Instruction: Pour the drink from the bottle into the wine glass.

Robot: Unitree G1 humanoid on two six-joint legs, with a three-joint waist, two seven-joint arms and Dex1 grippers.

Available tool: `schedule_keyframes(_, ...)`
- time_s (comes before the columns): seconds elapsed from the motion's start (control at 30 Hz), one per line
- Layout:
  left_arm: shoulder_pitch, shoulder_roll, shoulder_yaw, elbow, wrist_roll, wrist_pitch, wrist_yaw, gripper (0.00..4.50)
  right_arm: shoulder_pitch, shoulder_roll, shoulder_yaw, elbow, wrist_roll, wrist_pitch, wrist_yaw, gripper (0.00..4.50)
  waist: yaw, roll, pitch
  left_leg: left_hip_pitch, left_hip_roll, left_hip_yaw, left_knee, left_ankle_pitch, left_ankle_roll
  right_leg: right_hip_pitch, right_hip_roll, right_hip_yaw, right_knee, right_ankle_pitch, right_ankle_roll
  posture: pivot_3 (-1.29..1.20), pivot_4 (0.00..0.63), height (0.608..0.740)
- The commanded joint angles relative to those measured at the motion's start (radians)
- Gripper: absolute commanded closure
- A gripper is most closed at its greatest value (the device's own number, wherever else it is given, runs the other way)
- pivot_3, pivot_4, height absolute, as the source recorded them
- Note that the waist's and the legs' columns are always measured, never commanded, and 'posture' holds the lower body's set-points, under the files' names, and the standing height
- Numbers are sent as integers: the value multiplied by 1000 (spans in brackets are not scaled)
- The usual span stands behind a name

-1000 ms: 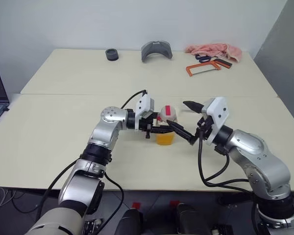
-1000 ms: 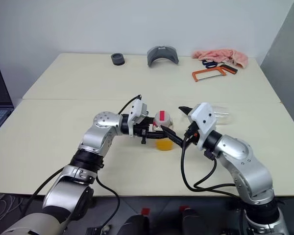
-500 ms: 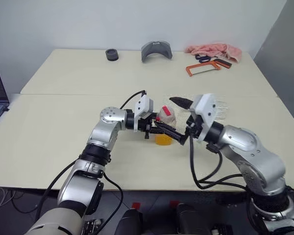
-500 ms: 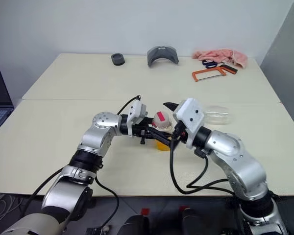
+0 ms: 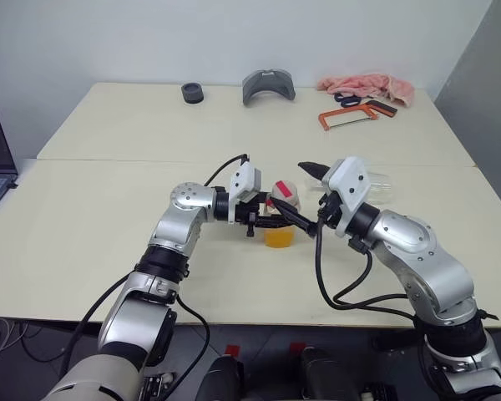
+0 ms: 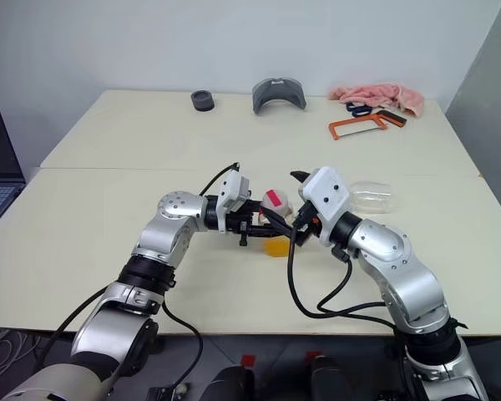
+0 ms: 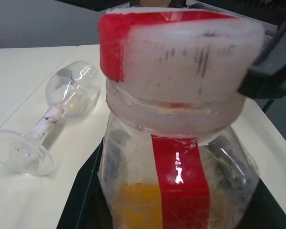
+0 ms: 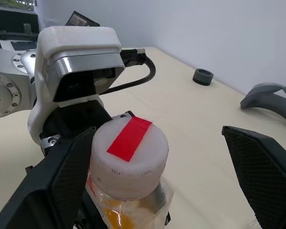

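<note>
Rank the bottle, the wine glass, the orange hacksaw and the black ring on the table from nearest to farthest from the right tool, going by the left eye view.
1. Bottle: between the open fingers of the right tool, at its cap.
2. Wine glass: lying on its side just behind the right arm.
3. Orange hacksaw: at the far right of the table.
4. Black ring: at the far edge, to the left.

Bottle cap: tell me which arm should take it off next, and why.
Right. The left gripper is shut on the bottle, so it is occupied, while the right gripper stands open with its fingers either side of the cap.
</note>
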Motion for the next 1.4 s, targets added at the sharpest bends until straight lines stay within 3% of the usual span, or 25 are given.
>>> schedule_keyframes(0.03,-13,5,8,-26,-10,-13,-7,2766,10,-15,-61,-37,16,11,-3,0,0,0,0,0,0,0,0,0,0,0,0,0,0,0,0,0,150,740)
schedule_keyframes(1.4,-15,9,7,-17,-6,-18,-12,2766,37,-52,-102,-78,99,58,18,0,0,0,0,0,0,0,0,0,0,0,0,0,0,0,0,0,150,740)
